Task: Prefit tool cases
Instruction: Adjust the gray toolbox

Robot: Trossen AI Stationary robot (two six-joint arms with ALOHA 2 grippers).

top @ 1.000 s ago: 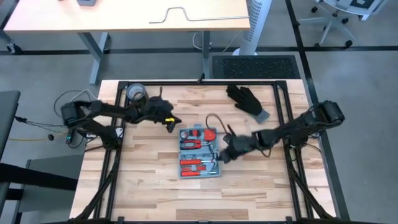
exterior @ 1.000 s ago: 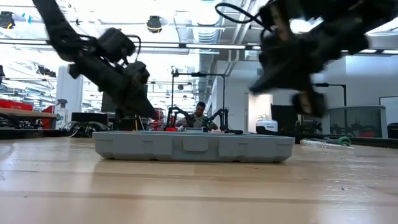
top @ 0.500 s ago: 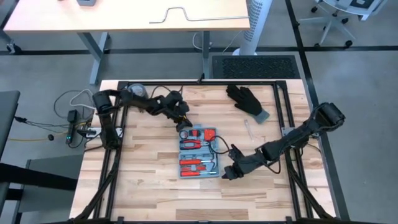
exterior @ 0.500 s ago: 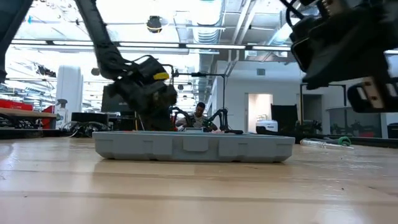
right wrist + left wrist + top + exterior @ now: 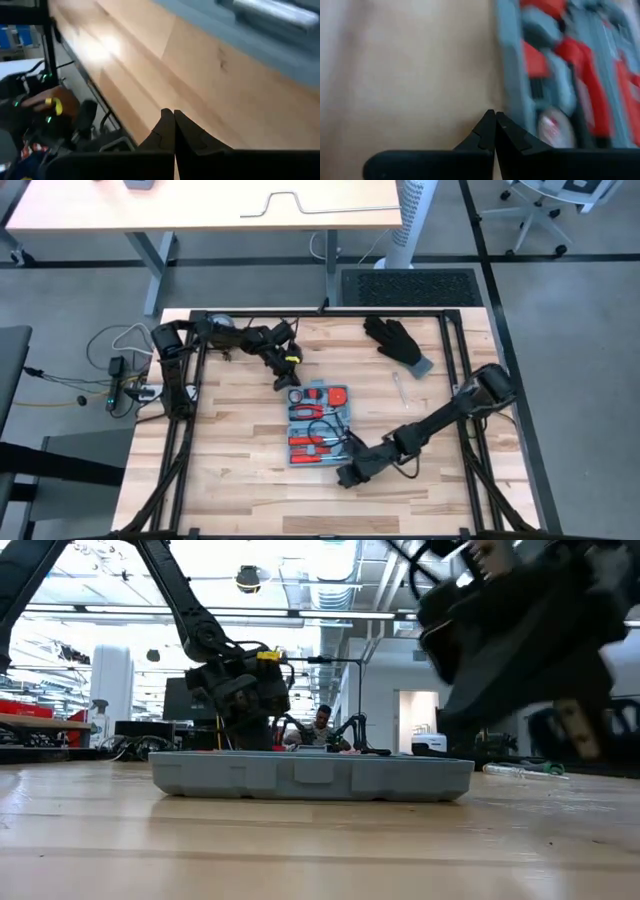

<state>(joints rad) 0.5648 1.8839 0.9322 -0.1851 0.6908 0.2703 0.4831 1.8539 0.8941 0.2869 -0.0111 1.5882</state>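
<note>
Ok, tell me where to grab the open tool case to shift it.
Probably grip the tool case by a long side wall, coming straight down. It lies flat and open, tools filling the inside, so only the thin rim is free. The right gripper is at its near corner, jaws shut.

My desk [image 5: 240,470] is a pale wood-plank top inside a black frame. Near its middle lies the open light-blue tool case [image 5: 320,425], red-handled tools in its slots. A black glove [image 5: 396,342] lies toward the far right corner, with a small clear object [image 5: 398,388] on the planks just beside it.
</note>
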